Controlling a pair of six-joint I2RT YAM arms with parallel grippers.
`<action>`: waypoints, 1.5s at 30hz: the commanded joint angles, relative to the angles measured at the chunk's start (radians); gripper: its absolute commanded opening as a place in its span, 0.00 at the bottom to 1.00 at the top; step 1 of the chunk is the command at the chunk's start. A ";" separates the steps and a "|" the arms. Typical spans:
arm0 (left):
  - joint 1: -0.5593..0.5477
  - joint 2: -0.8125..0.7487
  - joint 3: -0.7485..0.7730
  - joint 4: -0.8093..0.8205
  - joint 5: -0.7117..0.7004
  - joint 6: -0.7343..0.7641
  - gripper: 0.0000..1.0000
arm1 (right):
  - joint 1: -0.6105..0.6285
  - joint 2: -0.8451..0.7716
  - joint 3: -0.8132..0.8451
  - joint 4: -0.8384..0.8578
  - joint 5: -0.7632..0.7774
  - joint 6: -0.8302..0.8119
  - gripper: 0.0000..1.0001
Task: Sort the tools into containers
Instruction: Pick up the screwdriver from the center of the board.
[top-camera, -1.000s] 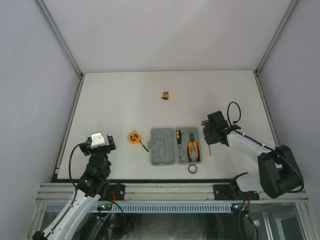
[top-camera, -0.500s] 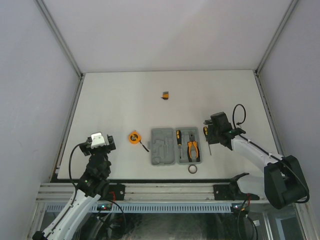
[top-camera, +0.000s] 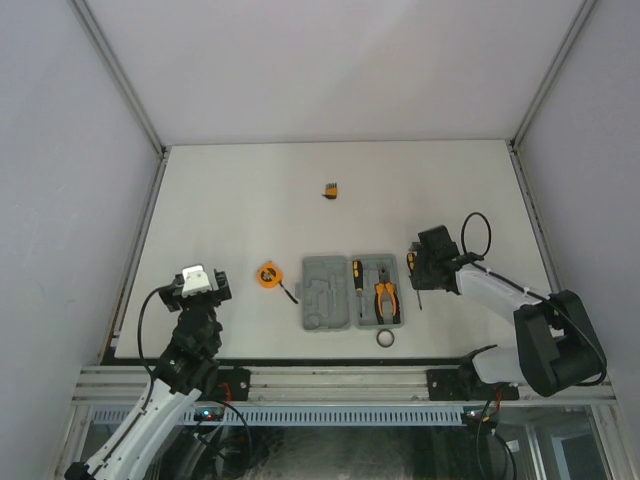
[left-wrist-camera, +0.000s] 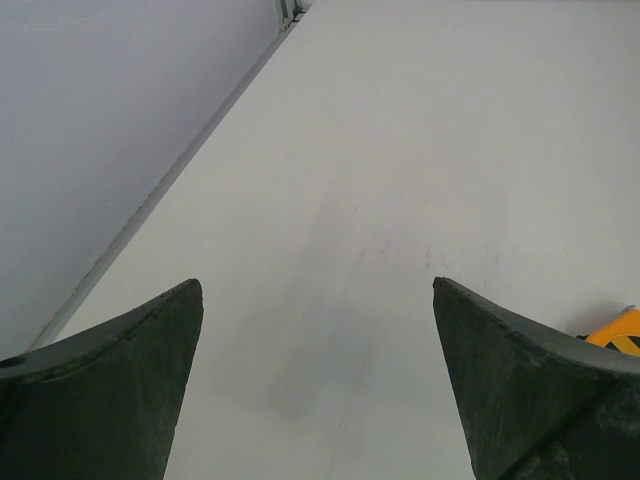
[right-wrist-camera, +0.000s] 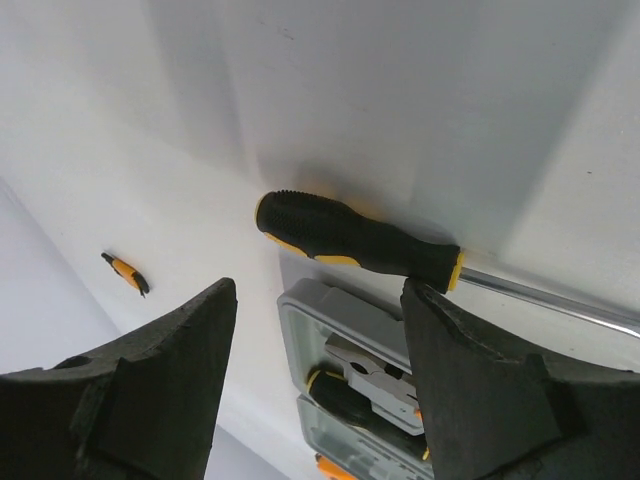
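Right gripper (right-wrist-camera: 318, 300), open and empty, hovers to pick up the screwdriver (right-wrist-camera: 355, 240) lying between the case (top-camera: 322, 295) and the tabletop's right edge, which likely calls for lowering onto its handle.

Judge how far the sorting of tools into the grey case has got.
Done: orange-handled pliers and one black-and-orange screwdriver lie in the open grey plastic tool case. In hand: the open right gripper hovers over the second black-and-orange screwdriver, on the table. Left: round orange tape measure, small black ring, tiny orange-black block.
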 joint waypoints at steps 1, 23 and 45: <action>-0.001 -0.211 -0.083 0.009 -0.010 0.008 1.00 | -0.026 0.035 0.001 0.024 0.012 0.066 0.67; -0.001 -0.211 -0.083 0.009 -0.010 0.007 1.00 | -0.046 0.064 -0.006 0.090 -0.077 -0.098 0.60; -0.001 -0.211 -0.083 0.009 -0.010 0.007 1.00 | -0.049 -0.137 0.004 0.013 0.042 -0.384 0.60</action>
